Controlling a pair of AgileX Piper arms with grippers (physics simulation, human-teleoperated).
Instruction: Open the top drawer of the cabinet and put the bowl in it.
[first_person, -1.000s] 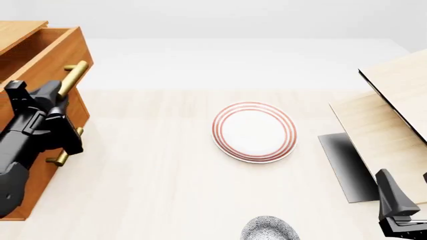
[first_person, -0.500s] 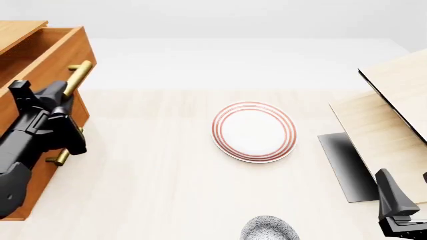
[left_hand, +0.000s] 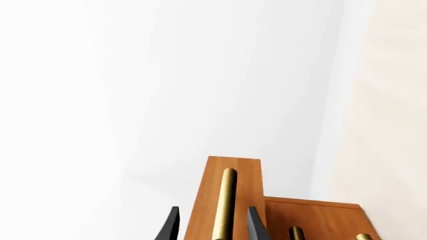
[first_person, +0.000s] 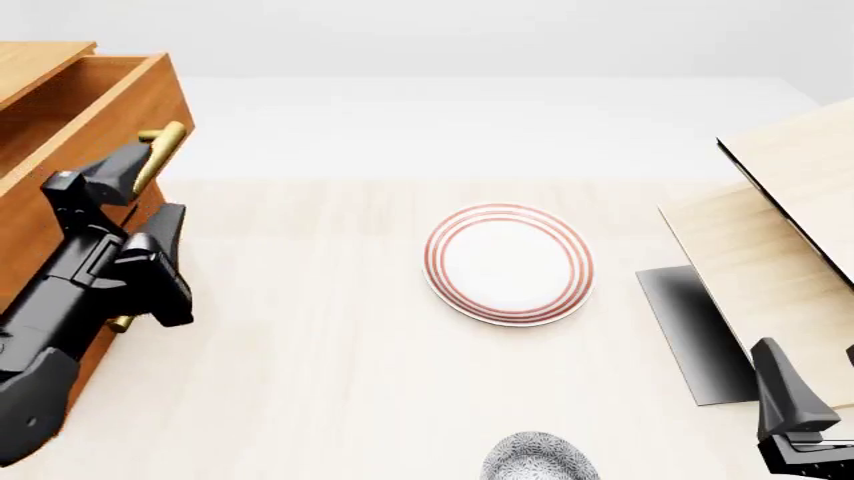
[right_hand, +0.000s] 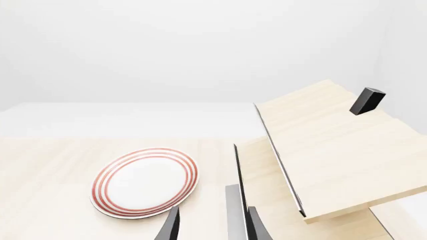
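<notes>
The cabinet (first_person: 27, 62) stands at the left with its top drawer (first_person: 100, 100) pulled out. The drawer's brass handle (first_person: 162, 143) shows in the left wrist view as a bar (left_hand: 225, 205) lying between my fingers. My left gripper (first_person: 158, 183) is open, its fingers apart on either side of the handle's lower end without clamping it. The speckled bowl (first_person: 538, 460) sits at the near table edge, partly cut off. My right gripper (right_hand: 210, 222) is open and holds nothing, low at the right, right of the bowl.
A white plate with red rings (first_person: 509, 263) lies mid-table. Pale wood boards (first_person: 787, 230) slant at the right over a dark grey base (first_person: 687, 330), with a small dark block (right_hand: 367, 100) on top. The lower drawers' handles (first_person: 120, 320) sit behind my left arm.
The top drawer came out a little further. My left gripper, shut on the handle before, has opened, and the arm has shifted slightly toward me. The right arm has not moved.
</notes>
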